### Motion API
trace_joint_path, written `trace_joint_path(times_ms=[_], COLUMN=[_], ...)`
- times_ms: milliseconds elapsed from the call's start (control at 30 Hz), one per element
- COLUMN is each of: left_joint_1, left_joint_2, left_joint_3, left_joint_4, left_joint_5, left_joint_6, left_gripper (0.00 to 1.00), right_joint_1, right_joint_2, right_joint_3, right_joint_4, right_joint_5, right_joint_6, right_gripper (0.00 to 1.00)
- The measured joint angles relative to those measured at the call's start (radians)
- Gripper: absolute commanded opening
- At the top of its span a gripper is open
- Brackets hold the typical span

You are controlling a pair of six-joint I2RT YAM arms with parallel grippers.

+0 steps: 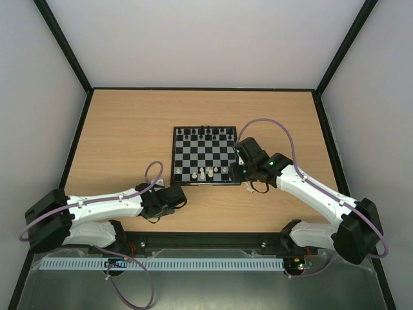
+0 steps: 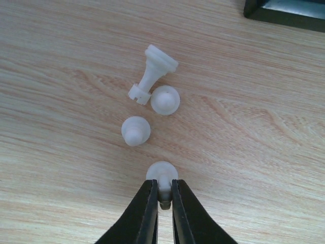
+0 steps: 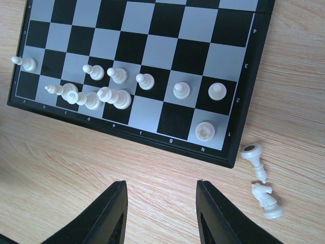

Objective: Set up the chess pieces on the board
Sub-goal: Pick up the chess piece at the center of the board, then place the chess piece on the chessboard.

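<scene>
The board (image 3: 167, 30) is showing black and pale grey checks inside a thin black frame; the chess pieces (image 3: 117, 75) are gleaming cream-white, and the tabletop (image 2: 254, 132) is showing light wood grain.

- Light wood-grain table (image 1: 129, 129), set inside a walled enclosure.
- Tiny black chess figures (image 1: 205, 133), upright in a line towards the far side of the table.
- Plain white walls (image 1: 206, 39) at the back and both sides.
- Black frame bars (image 1: 64, 45) running along the corners of the walls.
- White slotted strip (image 1: 193, 264) across the near edge, just in front of a black rail (image 1: 206, 240).
</scene>
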State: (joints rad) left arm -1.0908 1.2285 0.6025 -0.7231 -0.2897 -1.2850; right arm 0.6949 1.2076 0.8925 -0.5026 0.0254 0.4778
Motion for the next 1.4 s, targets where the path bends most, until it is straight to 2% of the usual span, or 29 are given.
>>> trace_joint_path(times_ms=[167, 333, 533, 667, 967, 1400], left_joint_1=[-0.002, 0.023, 0.095, 0.14, 0.209, 0.222], left_joint_2=[0.01, 0.066, 0.237, 0.335, 0.431, 0.471], left_joint_3=[0.031, 0.148, 0.377, 0.455, 0.491, 0.492], left_joint_4=[-0.017, -0.023, 0.016, 0.068, 0.105, 0.12], left_joint_5=[-0.016, -0.038, -0.043, -0.031, -0.01, 0.017], left_joint_6=[0.023, 0.103, 0.282, 0.388, 0.516, 0.55], left_gripper=[0.06, 0.06, 0.06, 0.05, 0.06, 0.08], right_joint_1=[0.0, 0.0, 0.0, 0.0, 0.0, 0.0], right_joint_2=[0.0, 0.0, 0.0, 0.0, 0.0, 0.0], right_joint_3=[0.0, 0.0, 0.0, 0.0, 0.0, -0.001], right_joint_4=[0.0, 0.0, 0.0, 0.0, 0.0, 0.0], right_joint_5=[0.0, 0.002, 0.011, 0.021, 0.035, 0.035], right_joint_6=[0.0, 0.0, 0.0, 0.0, 0.001, 0.001], right_gripper=[0.38, 0.38, 0.38, 0.38, 0.38, 0.38])
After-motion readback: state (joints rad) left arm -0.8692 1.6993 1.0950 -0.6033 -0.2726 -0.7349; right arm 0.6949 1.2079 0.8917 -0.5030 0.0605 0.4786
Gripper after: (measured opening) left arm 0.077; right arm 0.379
